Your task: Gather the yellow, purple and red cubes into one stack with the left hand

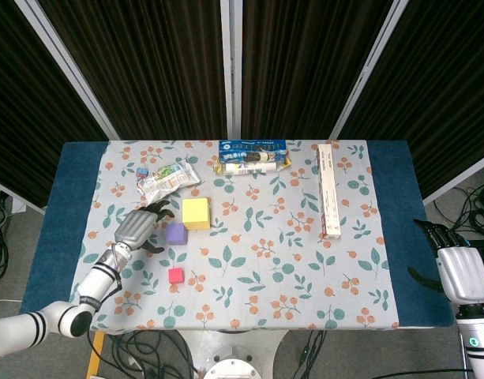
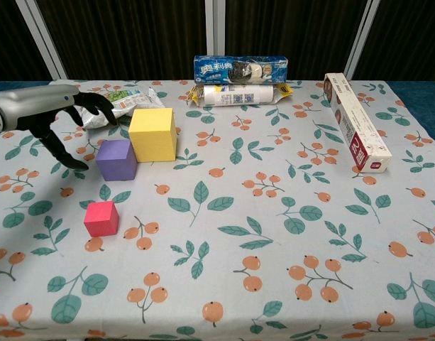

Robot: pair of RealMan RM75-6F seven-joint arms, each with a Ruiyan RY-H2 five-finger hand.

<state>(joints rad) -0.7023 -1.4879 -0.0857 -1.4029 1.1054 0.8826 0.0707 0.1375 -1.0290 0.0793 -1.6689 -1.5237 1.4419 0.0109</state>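
Fingers [image 2: 96,103] on my left hand [image 2: 47,114] are spread apart and curved, holding nothing, hovering just off the counter [image 2: 274,284]. Same hand in head view [image 1: 137,227] sits at about 9 o'clock of the purple cube [image 2: 117,159], close but not touching.

Key relation: purple cube lies straight out from the fingertips, toward 3 o'clock, nearest of the three. Yellow cube [image 2: 153,133] is just past it at roughly 1 o'clock, the two touching or nearly so at a corner; can't tell which. Red cube [image 2: 101,218] sits apart at 6 o'clock of the purple one, closer to me. All three rest flat on the cloth, none stacked yet.

Right hand [image 1: 461,272] is parked off the far right edge, fingers look slightly apart, nothing in it. Well away from the cubes, so left is the only sensible reach.

Materials: cubes look like matte foam or painted wood with crisp edges, yellow clearly the biggest, red the smallest. My read is yellow makes the base. Cloth is a printed floral fabric that could bunch under a slide. Crinkly foil snack bag [image 2: 121,105] sits right behind the left hand and could snag.
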